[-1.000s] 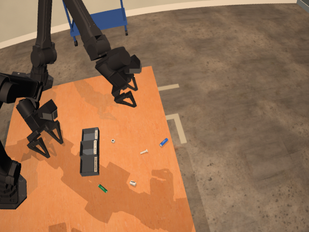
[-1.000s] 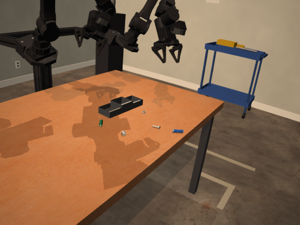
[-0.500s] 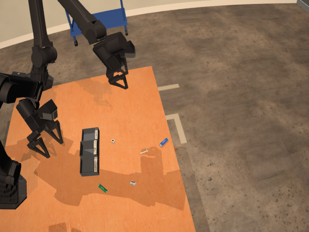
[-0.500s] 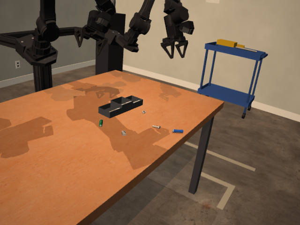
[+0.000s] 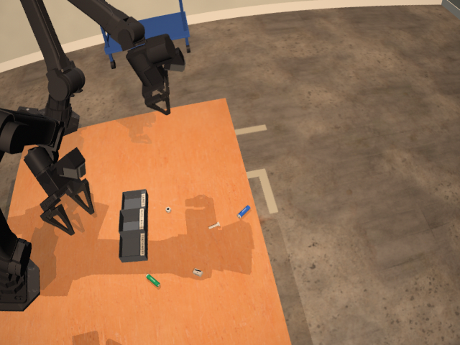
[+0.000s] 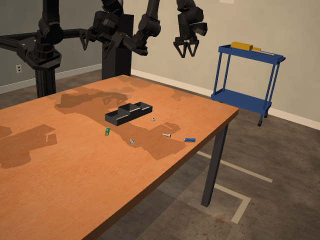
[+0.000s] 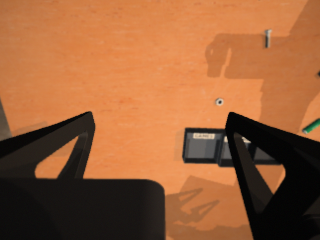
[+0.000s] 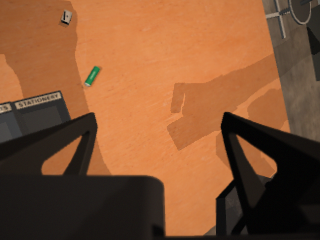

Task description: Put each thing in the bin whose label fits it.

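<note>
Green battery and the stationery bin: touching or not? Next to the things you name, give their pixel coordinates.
Apart. The top view shows a strip of orange table between the green battery (image 5: 152, 280) (image 6: 107, 131) (image 8: 92, 76) and the stationery bin (image 5: 134, 259) (image 6: 111, 120) (image 8: 66, 111).

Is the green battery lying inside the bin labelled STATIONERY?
No, the green battery lies on the table, outside the STATIONERY bin.
</note>
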Robot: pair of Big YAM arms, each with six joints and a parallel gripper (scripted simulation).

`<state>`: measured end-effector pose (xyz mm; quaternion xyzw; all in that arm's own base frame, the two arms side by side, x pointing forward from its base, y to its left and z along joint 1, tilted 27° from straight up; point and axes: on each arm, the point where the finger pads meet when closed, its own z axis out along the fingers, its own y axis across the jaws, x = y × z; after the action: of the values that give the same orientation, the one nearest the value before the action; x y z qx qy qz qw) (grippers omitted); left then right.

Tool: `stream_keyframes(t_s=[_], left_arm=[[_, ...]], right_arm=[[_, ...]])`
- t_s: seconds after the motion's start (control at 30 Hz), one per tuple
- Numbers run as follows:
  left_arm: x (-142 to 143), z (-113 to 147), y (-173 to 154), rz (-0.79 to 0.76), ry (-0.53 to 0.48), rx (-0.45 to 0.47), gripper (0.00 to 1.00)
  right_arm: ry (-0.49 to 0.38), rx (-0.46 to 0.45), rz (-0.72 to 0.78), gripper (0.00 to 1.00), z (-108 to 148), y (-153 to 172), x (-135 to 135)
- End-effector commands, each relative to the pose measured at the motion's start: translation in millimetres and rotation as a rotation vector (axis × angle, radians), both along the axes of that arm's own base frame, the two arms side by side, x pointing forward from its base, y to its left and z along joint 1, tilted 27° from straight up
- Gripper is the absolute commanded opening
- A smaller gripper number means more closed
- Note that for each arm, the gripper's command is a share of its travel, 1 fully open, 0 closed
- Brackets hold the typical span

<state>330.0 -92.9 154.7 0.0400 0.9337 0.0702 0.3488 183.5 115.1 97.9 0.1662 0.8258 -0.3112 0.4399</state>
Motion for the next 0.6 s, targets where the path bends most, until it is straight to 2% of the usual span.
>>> stream_keyframes(t_s=[0.0,0.27,0.33,0.57], left_arm=[[-19.6,-6.8,24.9,0.027,0.038,0.014,1.0],[-56.7,-18.8,59.9,0.085,0.099,0.0,1.0],[-56.7,-18.8,59.9,0.085,0.099,0.0,1.0],[-86.3,-30.6,81.2,0.129,0.145,-0.016,1.0]], right_arm=[[-0.002,0.004,0.002,1.0,0.8,1.5,0.2],[-0.002,0.004,0.002,1.0,0.8,1.5,0.2],[-0.002,0.004,0.002,1.0,0.8,1.5,0.2],[-0.002,0.004,0.002,1.0,0.8,1.5,0.2]])
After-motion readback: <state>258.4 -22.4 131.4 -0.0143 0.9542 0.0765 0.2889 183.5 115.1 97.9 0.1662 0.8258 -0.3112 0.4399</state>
